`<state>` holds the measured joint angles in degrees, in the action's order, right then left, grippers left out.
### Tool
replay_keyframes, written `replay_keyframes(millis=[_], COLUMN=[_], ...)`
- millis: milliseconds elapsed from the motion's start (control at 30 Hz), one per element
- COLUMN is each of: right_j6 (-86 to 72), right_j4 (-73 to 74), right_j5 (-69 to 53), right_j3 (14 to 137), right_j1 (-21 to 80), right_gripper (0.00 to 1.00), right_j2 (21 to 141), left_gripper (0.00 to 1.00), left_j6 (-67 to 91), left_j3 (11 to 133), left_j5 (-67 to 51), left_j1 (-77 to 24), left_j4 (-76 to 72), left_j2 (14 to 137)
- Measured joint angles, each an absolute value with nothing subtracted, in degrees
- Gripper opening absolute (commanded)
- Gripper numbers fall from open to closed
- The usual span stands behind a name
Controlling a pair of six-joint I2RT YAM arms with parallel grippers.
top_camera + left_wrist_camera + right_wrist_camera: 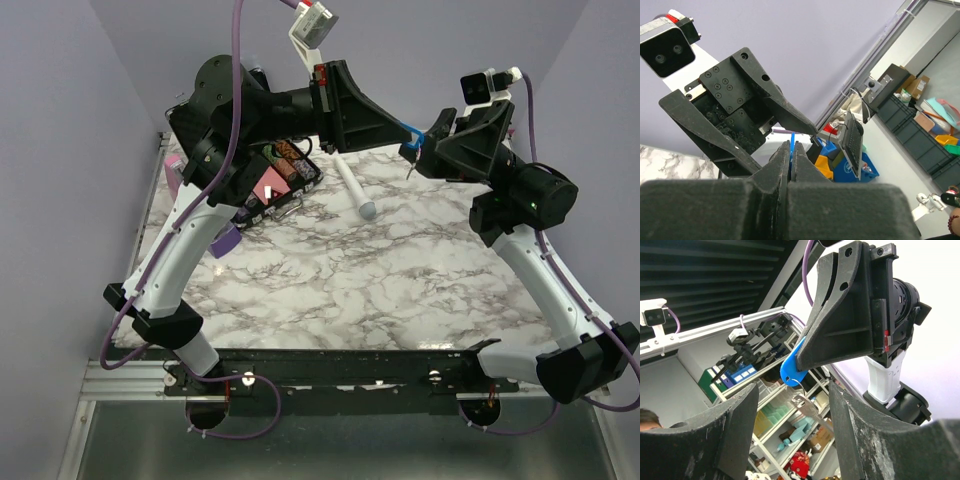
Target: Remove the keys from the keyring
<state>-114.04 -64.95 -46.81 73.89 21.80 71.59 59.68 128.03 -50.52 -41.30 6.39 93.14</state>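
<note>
My left gripper (398, 128) is raised high above the marble table (400, 280) and is shut on the blue keyring (408, 131). In the left wrist view the blue strip (792, 136) pokes out between the closed fingertips (785, 152). A small silver key (809, 406) hangs from the keyring (791, 366) on a thin wire loop, also faintly seen in the top view (410, 166). My right gripper (792, 390) is open, its two fingers either side of the hanging key, not touching it. It faces the left gripper (840, 325) tip to tip.
A white wand (355, 190) lies on the table under the grippers. A black box (285, 175) of small items sits at the back left, with a purple metronome (226, 241) near the left arm. A white device (312, 25) hangs above.
</note>
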Motion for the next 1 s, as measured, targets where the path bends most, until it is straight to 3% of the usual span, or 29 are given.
replay_keyframes(millis=[333,1000], right_j6=[-114.6,-114.6], right_j4=[-66.0,-66.5], right_j5=[-46.1,-45.7], right_j3=[73.9,73.9], right_j1=[21.8,21.8], right_gripper=[0.52,0.41], right_j2=[72.1,72.3], left_gripper=[0.0,0.0], left_j6=[59.7,59.9], left_j3=[128.0,128.0], left_j5=[-50.5,-50.5], left_j1=[-40.7,-39.7], left_j4=[5.7,5.2], left_j2=[93.4,93.4])
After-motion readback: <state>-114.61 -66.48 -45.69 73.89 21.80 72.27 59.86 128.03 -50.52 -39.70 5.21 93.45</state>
